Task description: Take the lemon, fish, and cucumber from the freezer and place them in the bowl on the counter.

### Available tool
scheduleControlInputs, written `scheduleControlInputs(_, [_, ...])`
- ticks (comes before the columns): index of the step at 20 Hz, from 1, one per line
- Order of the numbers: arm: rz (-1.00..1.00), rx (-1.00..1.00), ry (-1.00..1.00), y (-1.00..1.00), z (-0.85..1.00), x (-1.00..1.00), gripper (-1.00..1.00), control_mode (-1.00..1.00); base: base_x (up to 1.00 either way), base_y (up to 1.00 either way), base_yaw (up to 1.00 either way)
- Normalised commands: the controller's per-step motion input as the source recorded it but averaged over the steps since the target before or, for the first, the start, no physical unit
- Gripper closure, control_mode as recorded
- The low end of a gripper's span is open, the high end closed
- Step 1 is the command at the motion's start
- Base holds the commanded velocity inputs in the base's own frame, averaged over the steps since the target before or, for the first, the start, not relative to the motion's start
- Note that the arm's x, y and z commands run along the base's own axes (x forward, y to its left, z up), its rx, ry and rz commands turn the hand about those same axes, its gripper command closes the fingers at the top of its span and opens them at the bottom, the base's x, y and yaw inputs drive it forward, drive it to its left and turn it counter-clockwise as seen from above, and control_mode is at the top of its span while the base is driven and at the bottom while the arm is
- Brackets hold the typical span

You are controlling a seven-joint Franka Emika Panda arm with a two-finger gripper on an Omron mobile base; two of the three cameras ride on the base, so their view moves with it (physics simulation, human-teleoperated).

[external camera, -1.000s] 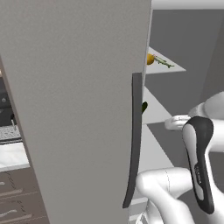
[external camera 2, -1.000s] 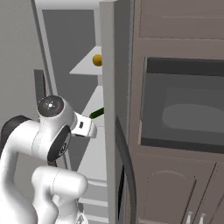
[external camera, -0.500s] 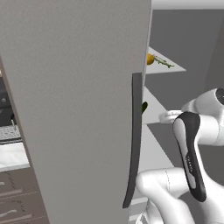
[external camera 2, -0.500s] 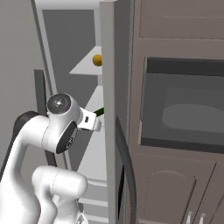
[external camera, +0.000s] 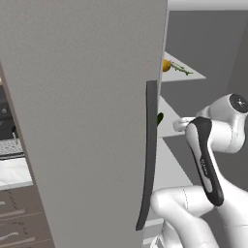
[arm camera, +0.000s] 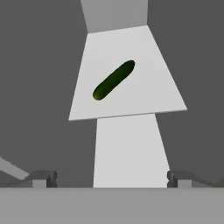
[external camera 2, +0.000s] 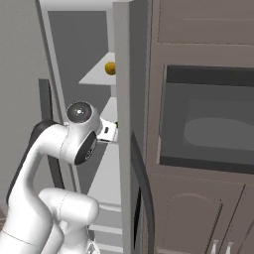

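Your cucumber [arm camera: 113, 80] lies diagonally on a pale freezer shelf [arm camera: 166, 94], alone and well ahead of the gripper [arm camera: 109, 177], whose 2 fingertips [arm camera: 43, 178] stand spread wide with nothing between them. On the shelf above, the lemon [external camera: 166, 66] sits beside the fish [external camera: 182, 69]. You are reaching past the freezer's open grey door [external camera: 87, 116].
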Motion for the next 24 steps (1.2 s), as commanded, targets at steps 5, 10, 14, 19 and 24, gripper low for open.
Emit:
scheduleControlInputs(5, [0.0,0.0,0.0,-0.03,-0.04,0.36,-1.0,-1.0,0.0,0.0,0.0])
scheduleControlInputs(10, [0.0,0.03,0.0,-0.03,-0.08,0.42,-1.0,-1.0,0.0,0.0,0.0])
scheduleControlInputs(14, [0.0,0.01,0.0,0.0,-0.08,0.41,-1.0,-1.0,0.0,0.0,0.0])
scheduleControlInputs(19, [0.0,0.0,0.01,0.0,-0.06,0.39,-1.0,-1.0,0.0,0.0,0.0])
scheduleControlInputs(24, [0.0,0.0,0.01,0.0,-0.08,0.33,-1.0,-1.0,0.0,0.0,0.0])
